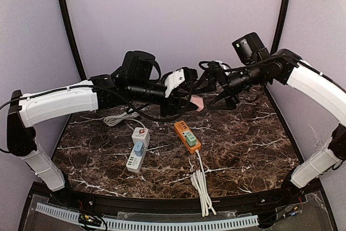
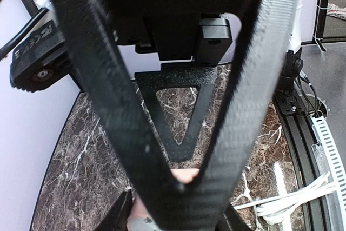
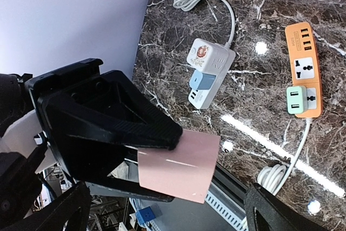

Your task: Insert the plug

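surface: dark veined marble table (image 1: 254, 139), lilac walls (image 1: 173, 14), black poles (image 1: 67, 20) | on table: white strip (image 1: 138, 150) with blue plug (image 1: 139, 146) near orange strip (image 1: 186, 135) with green plug (image 1: 191, 139), white cords (image 1: 201, 185) | left gripper (image 1: 189, 101) clenched on pink plug (image 1: 198, 103), aloft over far side of table | right gripper (image 1: 213, 94) fingers spread wide near it, holding nothing

In the left wrist view, the pink plug (image 2: 186, 176) is mostly hidden behind the left gripper (image 2: 175, 201) at bottom centre. The white cable (image 2: 292, 198) lies in view at the lower right.
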`<action>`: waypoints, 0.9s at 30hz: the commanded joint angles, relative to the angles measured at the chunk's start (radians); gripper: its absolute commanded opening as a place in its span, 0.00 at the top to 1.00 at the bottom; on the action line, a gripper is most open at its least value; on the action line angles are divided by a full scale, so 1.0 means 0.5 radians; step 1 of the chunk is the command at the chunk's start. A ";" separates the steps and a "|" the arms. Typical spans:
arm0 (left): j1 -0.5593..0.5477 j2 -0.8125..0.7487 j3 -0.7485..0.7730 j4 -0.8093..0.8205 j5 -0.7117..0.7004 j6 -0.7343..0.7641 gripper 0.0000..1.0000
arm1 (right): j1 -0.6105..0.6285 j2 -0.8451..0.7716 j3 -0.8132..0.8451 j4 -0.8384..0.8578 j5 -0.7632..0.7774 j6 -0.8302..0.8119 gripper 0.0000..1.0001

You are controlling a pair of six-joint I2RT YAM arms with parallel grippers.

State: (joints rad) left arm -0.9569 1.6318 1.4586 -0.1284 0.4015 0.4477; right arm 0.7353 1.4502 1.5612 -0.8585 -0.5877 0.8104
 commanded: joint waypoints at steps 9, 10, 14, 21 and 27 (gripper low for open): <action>-0.007 -0.346 -0.218 0.341 -0.026 -0.158 0.99 | -0.109 -0.325 -0.257 0.467 -0.193 0.146 0.01; -0.007 -0.368 -0.232 0.371 -0.023 -0.171 0.99 | -0.113 -0.359 -0.294 0.533 -0.223 0.179 0.01; 0.000 -0.418 -0.259 0.538 0.012 -0.249 0.99 | -0.128 -0.434 -0.409 0.789 -0.313 0.319 0.02; 0.062 -0.427 -0.263 0.792 0.155 -0.449 0.99 | -0.142 -0.518 -0.599 1.280 -0.460 0.572 0.01; 0.114 -0.422 -0.288 0.991 0.306 -0.622 0.99 | -0.142 -0.559 -0.758 1.721 -0.447 0.864 0.10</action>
State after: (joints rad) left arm -0.9161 1.4532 1.3369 0.2504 0.4744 0.2234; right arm 0.6685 1.1908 1.2243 -0.2260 -0.7956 1.1183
